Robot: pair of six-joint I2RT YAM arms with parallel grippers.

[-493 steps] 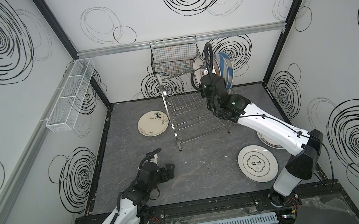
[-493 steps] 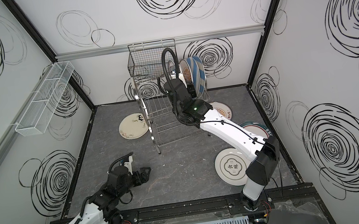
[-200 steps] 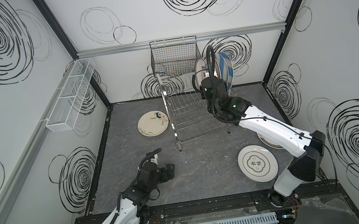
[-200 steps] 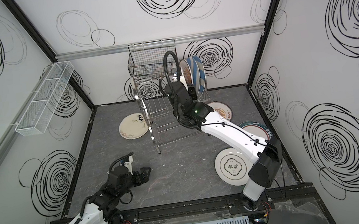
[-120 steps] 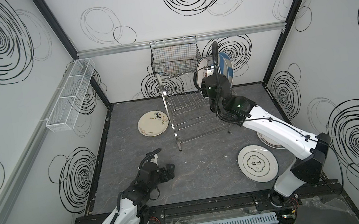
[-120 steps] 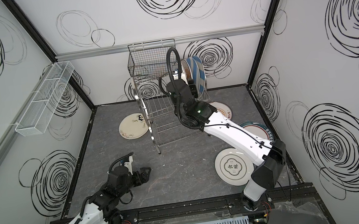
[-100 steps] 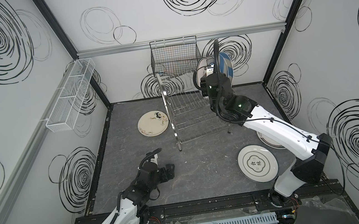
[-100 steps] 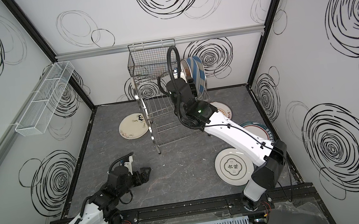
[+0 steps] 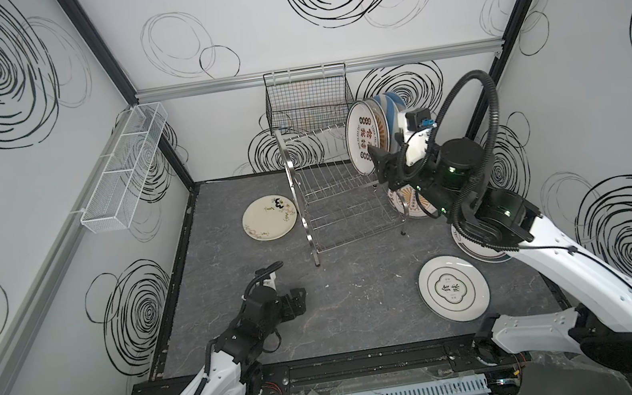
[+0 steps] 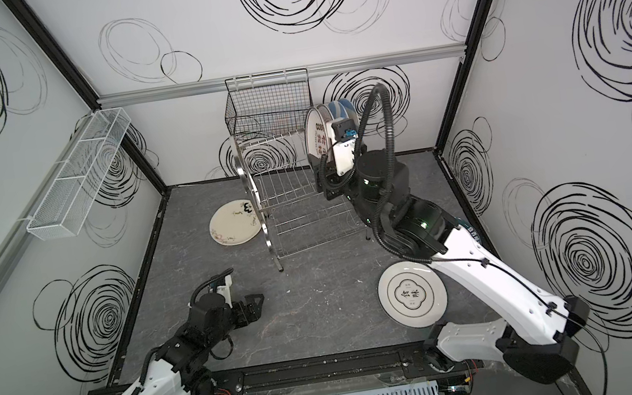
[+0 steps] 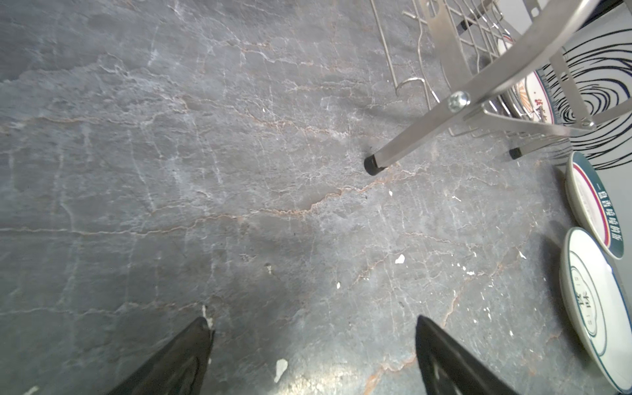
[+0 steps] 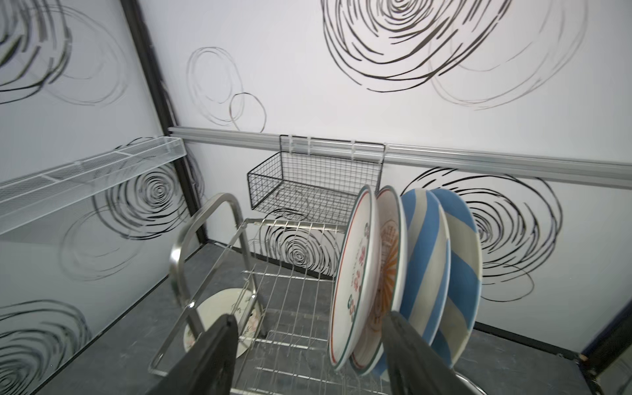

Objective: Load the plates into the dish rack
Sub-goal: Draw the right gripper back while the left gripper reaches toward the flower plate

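Plates [image 12: 355, 273] stand four together in the top tier of the dish rack [image 9: 330, 188], four more lie on the table [image 9: 360, 284] around that rack, and the right gripper [image 12: 309, 316], beside the racked ones, and the left gripper [image 11: 313, 319] both gape empty.

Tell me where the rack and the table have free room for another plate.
In the dish rack, top-tier slots are free left of the four standing plates. The table is bare between left pincer, rack and white plate. Crowded right of the rack.
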